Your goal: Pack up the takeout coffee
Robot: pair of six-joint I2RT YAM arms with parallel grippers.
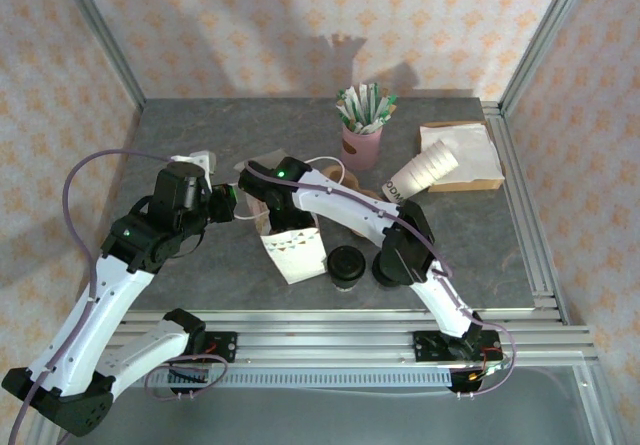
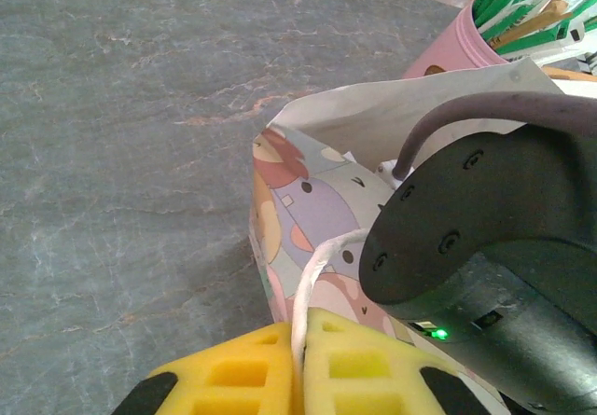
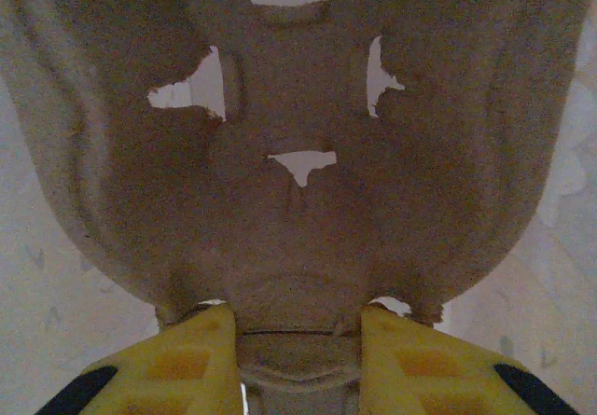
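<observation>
My left gripper [image 2: 300, 382] pinches the thin white cord handle [image 2: 311, 275] of the pastel-patterned paper bag [image 2: 308, 200]; the other arm's black wrist housing [image 2: 494, 219] hangs over its open top.

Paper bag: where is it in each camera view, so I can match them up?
Top external: paper bag stands centre, left of the takeout coffee.
Left wrist: paper bag right of centre, handle pinched in the left gripper.
Right wrist: perhaps the pale walls behind the pulp tray.
Shared landmark: pink cup of sticks.
</observation>
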